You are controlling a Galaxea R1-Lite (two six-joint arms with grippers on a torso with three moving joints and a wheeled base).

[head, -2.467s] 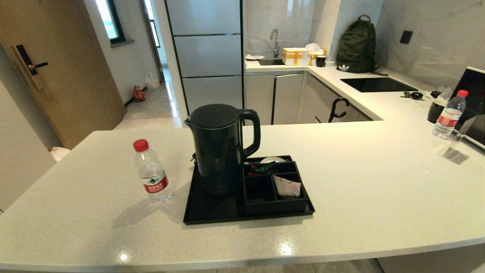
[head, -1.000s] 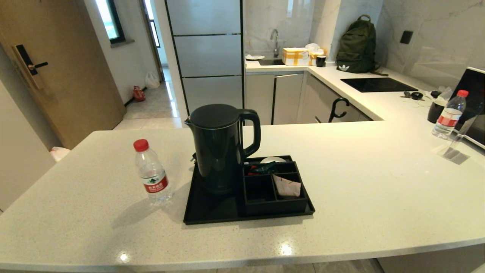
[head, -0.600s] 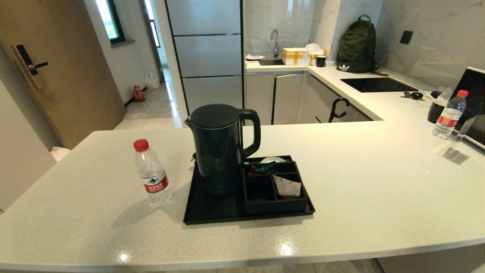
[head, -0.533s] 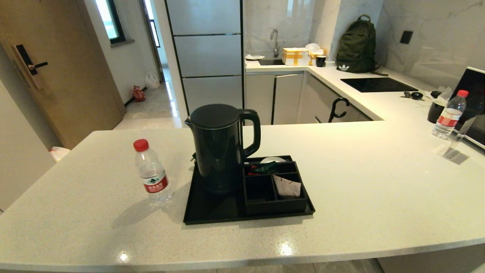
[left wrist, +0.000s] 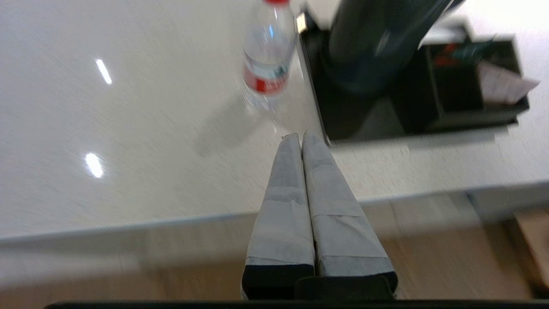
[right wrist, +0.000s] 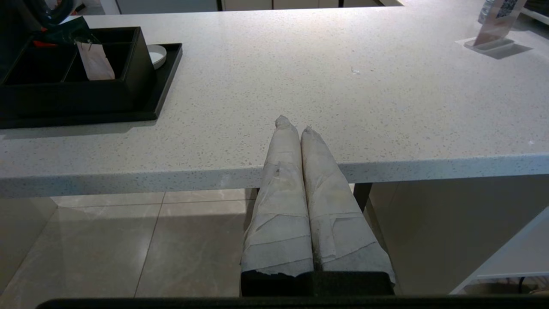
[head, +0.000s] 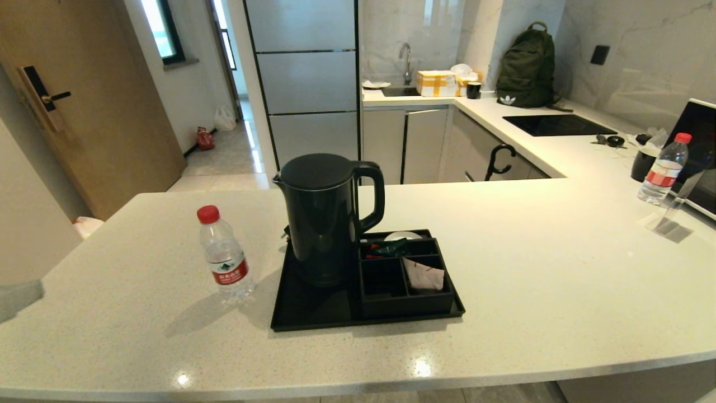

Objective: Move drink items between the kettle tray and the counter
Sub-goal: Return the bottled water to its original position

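Note:
The clear water bottle with a red cap stands upright on the counter, just left of the black kettle tray. The beige sachet leans in the near right compartment of the black box on the tray. In the left wrist view my left gripper is shut and empty, above the counter's front edge, short of the bottle and the tray's corner. My right gripper is shut and empty at the front edge, right of the tray and the sachet.
A tall black kettle fills the tray's left half. Red and green packets lie in a far compartment. A second bottle, a clear stand and a dark screen sit far right.
A pale blurred shape with a grey underside has come in at the left edge of the head view. Bottle, kettle, tray and sachet have not moved.

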